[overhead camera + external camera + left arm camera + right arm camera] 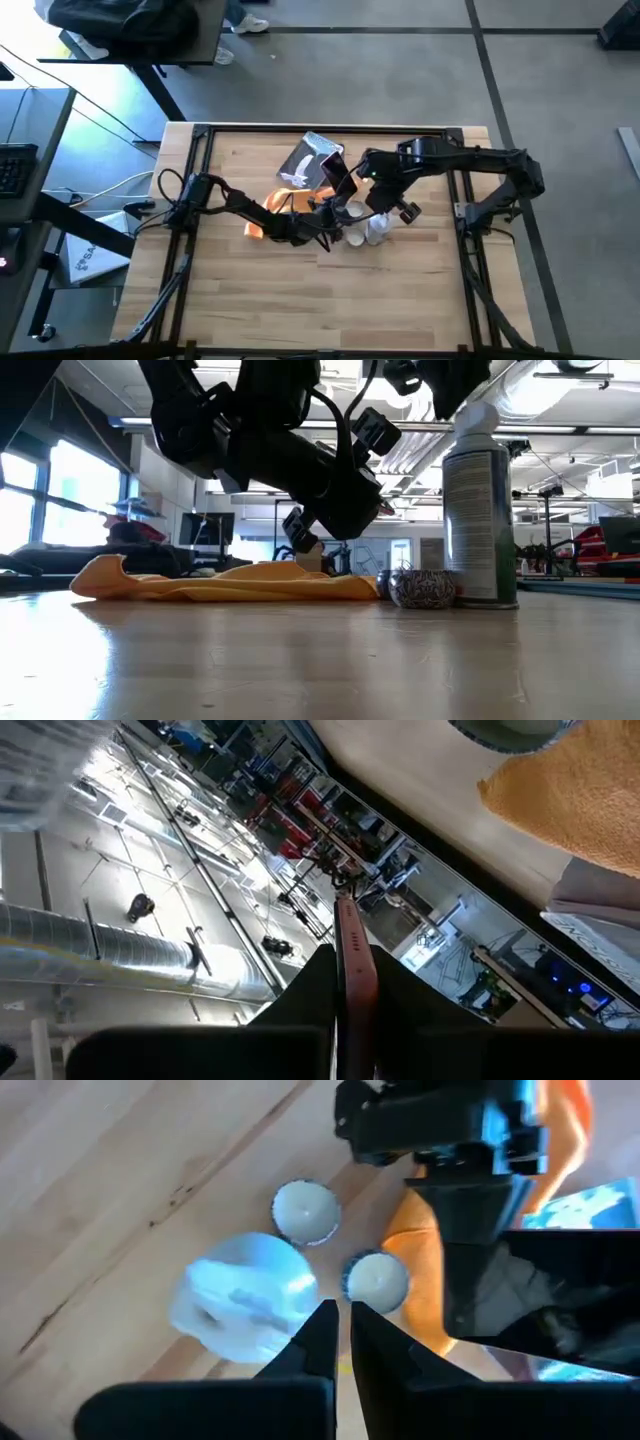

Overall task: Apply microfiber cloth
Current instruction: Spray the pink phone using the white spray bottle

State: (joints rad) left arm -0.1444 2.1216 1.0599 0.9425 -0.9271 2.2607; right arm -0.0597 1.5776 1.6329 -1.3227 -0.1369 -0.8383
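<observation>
The orange-yellow microfiber cloth (262, 216) (230, 582) lies crumpled on the wooden table, partly under my left arm. My left gripper (328, 216) (345, 955) is just right of it, slanting up, shut on a thin dark flat panel (338, 178). My right gripper (374, 212) (342, 1318) hangs shut, pointing down, above a white-capped spray can (245, 1295) (480, 510). It touches nothing that I can see. My left gripper pinches the thin panel between its two fingers, by one end of it. The panel's reddish edge (352, 970) shows edge-on between them. The panel sticks out beyond the fingertips, slanting up, clear of the table.
Two small foil cups (305, 1210) (375, 1280) stand beside the spray can. A grey-blue and white packet (315, 155) lies behind the cloth toward the far edge. Bare wood spreads along the near side (330, 300). A raised frame (200, 130) borders the table.
</observation>
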